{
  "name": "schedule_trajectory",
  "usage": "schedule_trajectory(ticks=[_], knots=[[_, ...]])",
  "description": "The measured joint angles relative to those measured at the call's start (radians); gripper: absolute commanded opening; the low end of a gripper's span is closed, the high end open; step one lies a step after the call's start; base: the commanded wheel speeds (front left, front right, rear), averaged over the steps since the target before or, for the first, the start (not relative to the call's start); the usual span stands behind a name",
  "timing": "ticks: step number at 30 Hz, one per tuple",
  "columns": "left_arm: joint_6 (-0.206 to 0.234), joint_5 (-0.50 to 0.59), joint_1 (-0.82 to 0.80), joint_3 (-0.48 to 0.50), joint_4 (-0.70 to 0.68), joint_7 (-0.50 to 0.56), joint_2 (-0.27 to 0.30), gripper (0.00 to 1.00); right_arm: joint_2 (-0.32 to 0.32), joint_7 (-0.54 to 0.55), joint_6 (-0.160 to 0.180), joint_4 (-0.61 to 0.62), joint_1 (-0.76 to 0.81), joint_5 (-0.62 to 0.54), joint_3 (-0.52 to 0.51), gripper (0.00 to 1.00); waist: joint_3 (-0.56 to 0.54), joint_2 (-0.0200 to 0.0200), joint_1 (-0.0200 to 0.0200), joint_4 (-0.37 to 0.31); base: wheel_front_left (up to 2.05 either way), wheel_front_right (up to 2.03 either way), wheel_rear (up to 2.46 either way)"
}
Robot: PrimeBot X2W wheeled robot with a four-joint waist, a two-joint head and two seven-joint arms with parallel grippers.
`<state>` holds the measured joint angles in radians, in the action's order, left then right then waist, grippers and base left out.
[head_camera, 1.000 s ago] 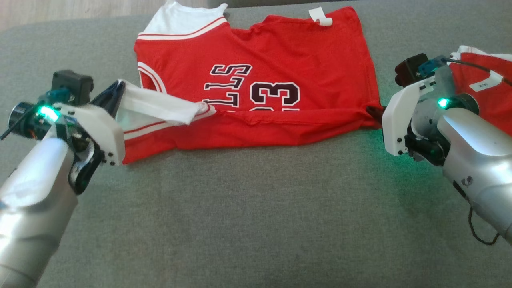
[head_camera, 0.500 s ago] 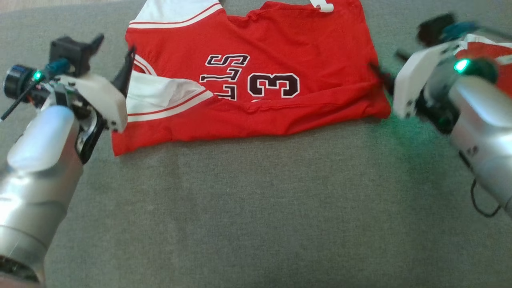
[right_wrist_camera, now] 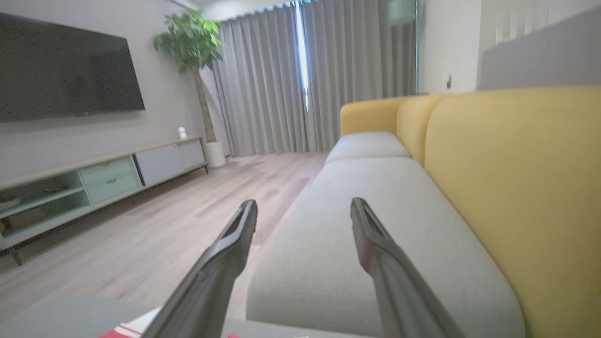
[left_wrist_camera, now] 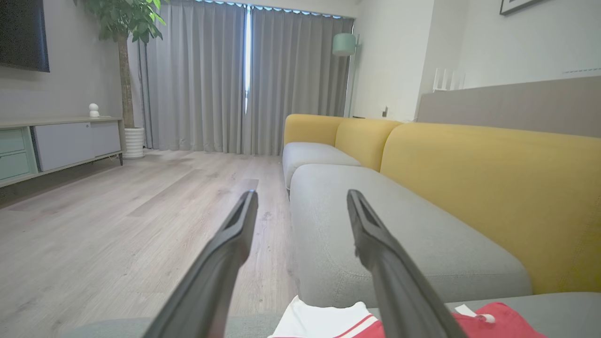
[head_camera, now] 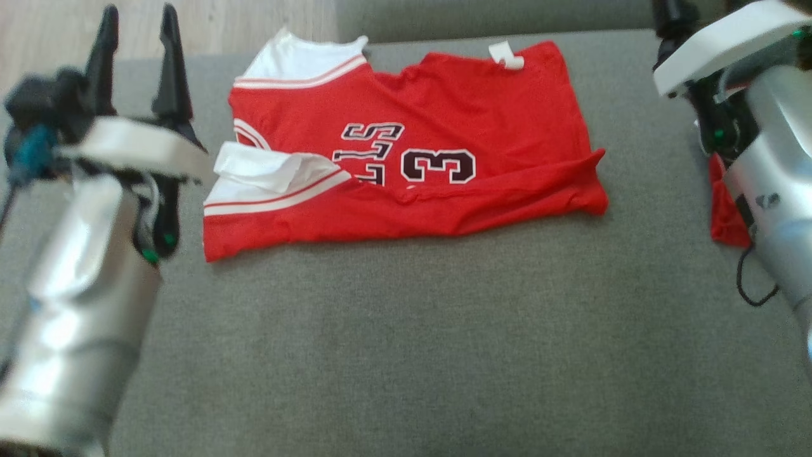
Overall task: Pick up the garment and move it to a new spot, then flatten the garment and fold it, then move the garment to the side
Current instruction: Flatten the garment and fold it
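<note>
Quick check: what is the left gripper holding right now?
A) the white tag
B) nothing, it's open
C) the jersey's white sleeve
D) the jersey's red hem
B: the left gripper stands open with nothing between its fingers, and the red jersey lies on the grey cushion, apart from it.

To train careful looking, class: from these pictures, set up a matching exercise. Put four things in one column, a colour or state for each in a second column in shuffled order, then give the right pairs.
Things:
1. jersey
2. tag
3. sofa back
4. left tool

Colour or state:
a. yellow
b. open, holding nothing
c. red with dark lettering
d. white

Pairs: 1-c, 2-d, 3-a, 4-b
</note>
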<state>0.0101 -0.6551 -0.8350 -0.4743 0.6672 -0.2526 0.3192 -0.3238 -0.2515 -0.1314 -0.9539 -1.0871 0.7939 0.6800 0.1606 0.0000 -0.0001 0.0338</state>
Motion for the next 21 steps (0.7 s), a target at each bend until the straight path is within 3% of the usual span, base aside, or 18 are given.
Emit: schedule_trajectory(ticks=[4,9,12,15,21], knots=[[0.047,0.064,0.165,0.075,-0.17,-0.004,-0.029,1.0,0.038,-0.004,0.0,0.186,0.189,-0.239,-0.296,1.0,-0.047,0.0,0.0,0.002,0.0,0.0,0.0],[0.066,0.126,0.414,0.129,-0.3,-0.004,-0.083,1.0,0.198,-0.004,0.0,0.306,0.559,-0.519,-0.538,1.0,-0.112,0.0,-0.0001,0.002,0.0,0.0,0.0],[0.076,0.142,0.536,0.168,-0.33,-0.004,-0.106,1.0,0.261,-0.004,0.0,0.373,0.695,-0.612,-0.598,1.0,-0.147,0.0,-0.0002,-0.001,0.0,0.0,0.0],[0.077,0.182,0.626,0.186,-0.349,-0.004,-0.118,1.0,0.266,-0.004,0.0,0.424,0.767,-0.644,-0.622,1.0,-0.172,0.0,-0.0002,-0.006,0.0,0.0,0.0],[0.059,0.237,0.707,0.218,-0.367,-0.004,-0.172,1.0,0.269,-0.004,0.0,0.472,0.878,-0.596,-0.586,1.0,-0.181,0.0,0.0,-0.012,0.0,0.0,0.0]])
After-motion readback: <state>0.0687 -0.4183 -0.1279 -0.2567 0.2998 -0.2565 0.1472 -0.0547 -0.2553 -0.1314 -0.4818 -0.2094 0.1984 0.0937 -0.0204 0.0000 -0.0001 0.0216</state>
